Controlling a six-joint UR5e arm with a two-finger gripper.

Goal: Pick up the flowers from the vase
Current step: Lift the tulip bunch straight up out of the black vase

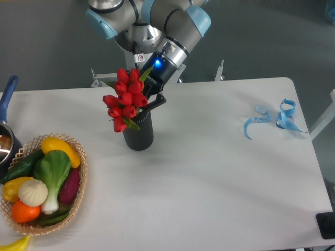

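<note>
The flowers (125,100), a tight bunch of red tulip buds with green leaves, stand in the black ribbed vase (139,134) at the table's back left and lean to the left. My gripper (148,101) reaches down from the back right, just above the vase mouth. It is shut on the flowers where the stems meet the buds. One dark finger (156,101) lies against the right side of the bunch. The buds hide the other finger.
A woven basket (79,180) of vegetables sits at the front left, and a pot with a blue handle (6,97) is at the left edge. A curly blue ribbon (277,118) lies at the far right. A black object (327,225) is at the front right corner.
</note>
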